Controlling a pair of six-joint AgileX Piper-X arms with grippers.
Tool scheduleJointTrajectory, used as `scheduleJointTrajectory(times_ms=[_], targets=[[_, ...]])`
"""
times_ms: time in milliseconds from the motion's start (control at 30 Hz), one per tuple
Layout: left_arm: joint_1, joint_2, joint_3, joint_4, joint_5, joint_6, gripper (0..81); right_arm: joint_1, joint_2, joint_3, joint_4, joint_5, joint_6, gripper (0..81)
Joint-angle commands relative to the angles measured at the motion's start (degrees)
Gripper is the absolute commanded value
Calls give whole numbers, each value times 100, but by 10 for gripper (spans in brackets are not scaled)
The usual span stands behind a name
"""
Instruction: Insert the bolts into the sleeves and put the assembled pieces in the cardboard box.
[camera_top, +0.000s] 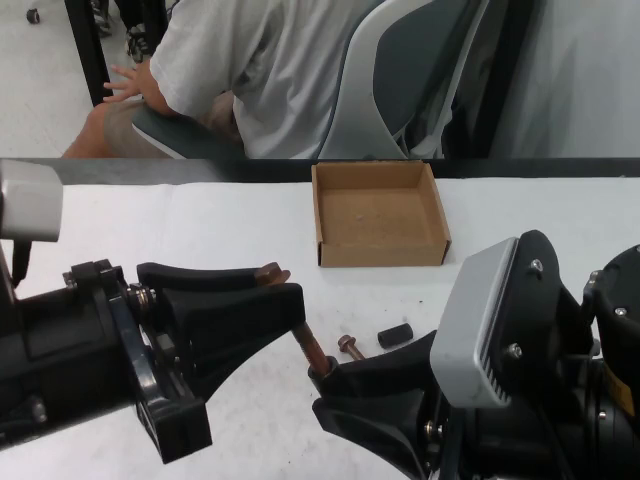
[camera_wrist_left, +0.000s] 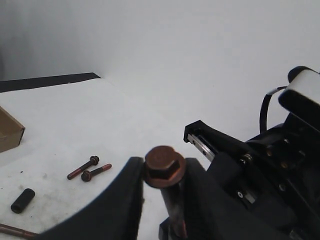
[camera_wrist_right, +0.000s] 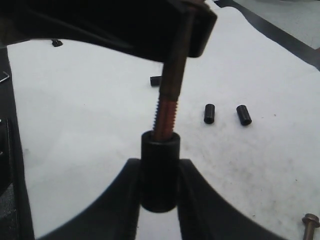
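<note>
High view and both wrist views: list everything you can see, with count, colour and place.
bench: one, white.
cardboard box: one, brown, far side of the bench.
held bolt: one, copper, in the left gripper, threaded end at the mouth of the held sleeve.
held sleeve: one, black, in the right gripper.
loose bolts: at least three, copper, lying on the bench.
loose sleeves: at least three, black, lying on the bench.
left gripper: one, black, shut on the held bolt.
right gripper: one, black, shut on the held sleeve.
</note>
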Motion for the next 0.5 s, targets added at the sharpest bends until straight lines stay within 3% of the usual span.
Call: scheduleJointTrajectory(times_ms=[0, 467], targets=[[-24, 10, -9, -29, -26, 111, 6, 2, -11, -85, -538, -24, 253, 2], [-24, 10, -9, -453, 2, 283, 6, 2, -11, -85, -1233, 277, 518, 2]])
